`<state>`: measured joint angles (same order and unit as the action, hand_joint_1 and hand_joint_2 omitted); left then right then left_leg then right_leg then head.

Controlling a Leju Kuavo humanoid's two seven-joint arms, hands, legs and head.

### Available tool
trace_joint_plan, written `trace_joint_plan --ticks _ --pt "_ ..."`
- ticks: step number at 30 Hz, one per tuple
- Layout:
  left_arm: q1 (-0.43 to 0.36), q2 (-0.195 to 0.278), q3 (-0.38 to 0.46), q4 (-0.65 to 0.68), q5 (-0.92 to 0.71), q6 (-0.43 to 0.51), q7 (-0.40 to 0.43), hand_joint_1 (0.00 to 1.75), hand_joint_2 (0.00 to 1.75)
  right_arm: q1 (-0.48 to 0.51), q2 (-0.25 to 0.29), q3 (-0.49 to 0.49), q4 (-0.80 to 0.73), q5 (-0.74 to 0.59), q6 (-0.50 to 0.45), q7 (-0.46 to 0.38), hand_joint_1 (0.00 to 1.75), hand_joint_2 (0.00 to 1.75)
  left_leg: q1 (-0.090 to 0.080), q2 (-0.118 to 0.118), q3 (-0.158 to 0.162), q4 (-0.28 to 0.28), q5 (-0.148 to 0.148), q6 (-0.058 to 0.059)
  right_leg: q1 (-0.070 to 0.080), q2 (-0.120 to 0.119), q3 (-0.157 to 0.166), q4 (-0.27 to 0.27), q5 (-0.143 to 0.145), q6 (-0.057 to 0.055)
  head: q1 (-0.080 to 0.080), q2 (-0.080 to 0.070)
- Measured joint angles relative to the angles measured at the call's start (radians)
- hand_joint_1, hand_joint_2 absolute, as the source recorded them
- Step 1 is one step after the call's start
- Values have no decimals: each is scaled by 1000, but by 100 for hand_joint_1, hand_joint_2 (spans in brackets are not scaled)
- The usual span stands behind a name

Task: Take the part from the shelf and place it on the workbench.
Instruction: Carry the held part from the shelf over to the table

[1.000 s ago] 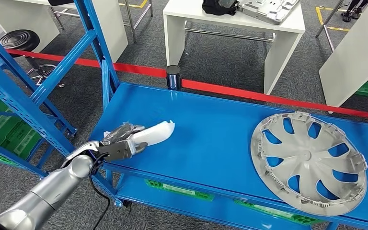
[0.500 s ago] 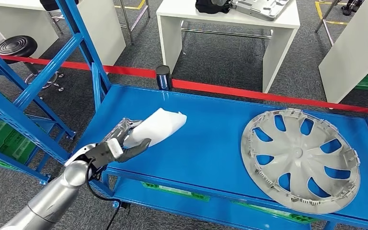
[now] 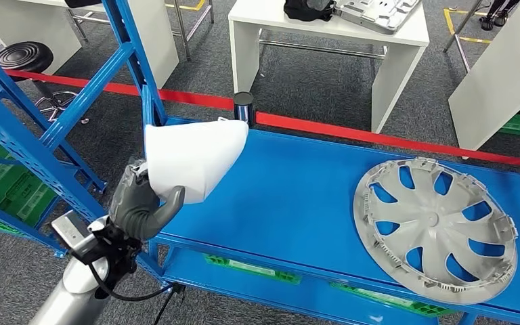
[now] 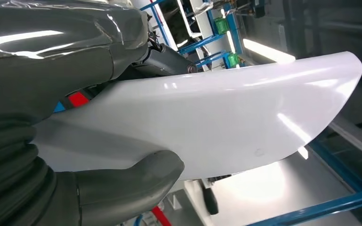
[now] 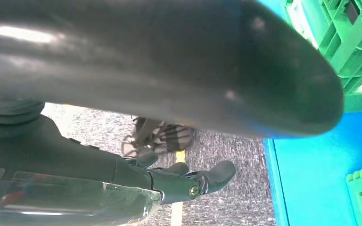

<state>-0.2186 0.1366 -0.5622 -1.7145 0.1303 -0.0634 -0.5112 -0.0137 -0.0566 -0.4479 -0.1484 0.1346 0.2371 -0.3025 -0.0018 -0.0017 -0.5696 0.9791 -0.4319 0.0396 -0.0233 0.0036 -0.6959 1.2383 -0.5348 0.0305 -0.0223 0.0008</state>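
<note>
Left hand [image 3: 139,203], grey and sitting at the lower left of the head frame, grips one glossy white curved plastic part [image 3: 193,159], its thick thumb [image 3: 164,206] pressed against the near face while the darker fingers wrap behind. That part is lifted clear of the blue metal shelf [image 3: 298,196] and stands up over the shelf's left end, its broad white face filling the centre left of the frame. In the left wrist frame the same white part [image 4: 226,113] spans from the left to the upper right, clamped between the thumb [image 4: 136,181] and the covered fingers [image 4: 66,52] of the hand [image 4: 37,122].

Right hand [image 5: 169,181] shows in its wrist frame at the lower centre, holding nothing, fingers apart and lightly bent above grey carpet.

One silver-grey plastic wheel cover [image 3: 435,227] with curved openings lies flat on the shelf at the right of the head frame, well apart from the held part. One red tape line [image 3: 379,135] crosses the grey floor behind the shelf, passing a single short dark cylinder post [image 3: 244,108]. One white bench [image 3: 332,40] stands at the upper centre, carrying one grey metal tray [image 3: 379,12] and one black object [image 3: 309,9]. One black round stool [image 3: 26,57] sits at the upper left.
</note>
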Motion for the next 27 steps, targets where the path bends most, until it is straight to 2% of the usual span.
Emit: trace_joint_plan --ticks 1,2,3,4,7,9,10,12,13,14,15,17,19,21,23,24,25,27 --pt "9 -2 4 -11 5 5 -4 168 175 0 -2 0 0 3 3 1 0 0 1 0 0 3 -2 -3 -3 -1 38 -74 27 10 0 0" --pt "18 -3 8 -23 10 11 -9 168 175 -2 -4 0 0 6 5 2 0 0 -1 -1 -2 8 -4 -7 -4 -2 73 -143 49 13 1 0" --pt "27 -5 12 -36 15 17 -14 168 175 -3 -7 0 1 9 8 4 0 0 -3 -1 -4 14 -8 -12 -4 -2 99 -195 66 11 0 0" --pt "35 -6 16 -48 20 22 -17 168 175 -5 -8 0 1 11 9 6 0 0 -5 -1 -7 19 -11 -18 -3 -2 113 -221 74 5 0 0" --pt "62 -8 24 -84 30 34 -23 168 175 -12 -7 0 1 16 9 10 0 0 -3 0 -13 26 -14 -32 1 0 114 -226 78 -15 1 0" --pt "78 -9 25 -107 35 37 -24 168 175 -18 -2 0 1 18 3 12 0 0 2 0 -32 66 -42 -43 -2 0 115 -228 81 -25 -1 0" --pt "84 -10 26 -116 35 37 -23 168 175 -21 0 0 1 18 -1 13 0 0 4 0 -54 116 -71 -49 -3 0 115 -228 81 -29 -3 0" --pt "93 -12 26 -128 36 36 -18 168 175 -26 6 0 1 18 -9 13 0 0 7 0 -115 249 -132 -56 -1 -1 114 -228 81 -34 -4 0" --pt "98 -14 25 -131 36 34 -14 168 175 -28 8 0 1 17 -13 15 0 0 8 1 -139 299 -148 -57 0 -1 114 -228 81 -35 -4 0" --pt "101 -15 25 -133 36 31 -9 168 175 -29 10 0 0 16 -17 17 0 0 9 0 -146 314 -144 -56 1 -1 114 -228 81 -35 -4 0" --pt "103 -17 25 -134 36 28 -6 168 175 -30 12 0 0 14 -20 20 0 0 9 0 -133 290 -125 -53 3 -1 114 -228 81 -35 -4 0" --pt "103 -20 25 -138 37 23 -2 168 175 -31 17 0 -1 12 -23 24 0 0 6 0 -62 155 -63 -39 5 0 117 -228 82 -34 -4 0" --pt "102 -24 25 -143 38 19 -1 168 175 -34 23 -1 -2 10 -24 26 0 0 -1 2 -6 49 -35 -27 9 1 116 -228 83 -31 -4 0" --pt "101 -27 26 -144 40 12 1 168 175 -37 27 -2 -5 6 -27 30 0 0 -7 2 1 28 -35 -21 9 -1 113 -229 85 -24 -4 0" --pt "99 -29 28 -144 42 5 2 168 175 -39 31 -3 -11 3 -33 36 0 0 -5 2 9 13 -24 -12 8 -2 109 -226 84 -15 -3 0" --pt "96 -31 28 -144 43 3 2 168 175 -42 34 -4 -14 2 -35 39 0 0 -3 4 14 4 -17 -6 8 -2 98 -207 73 -14 -2 0" --pt "94 -33 28 -144 45 2 2 168 175 -44 35 -4 -17 2 -37 42 0 0 0 5 18 -5 -11 -2 9 -2 79 -167 53 -16 -1 0" --pt "92 -35 28 -141 46 1 2 168 175 -46 37 -6 -20 1 -38 43 0 0 -2 6 16 -7 -7 2 7 -2 19 -39 0 -22 0 0"
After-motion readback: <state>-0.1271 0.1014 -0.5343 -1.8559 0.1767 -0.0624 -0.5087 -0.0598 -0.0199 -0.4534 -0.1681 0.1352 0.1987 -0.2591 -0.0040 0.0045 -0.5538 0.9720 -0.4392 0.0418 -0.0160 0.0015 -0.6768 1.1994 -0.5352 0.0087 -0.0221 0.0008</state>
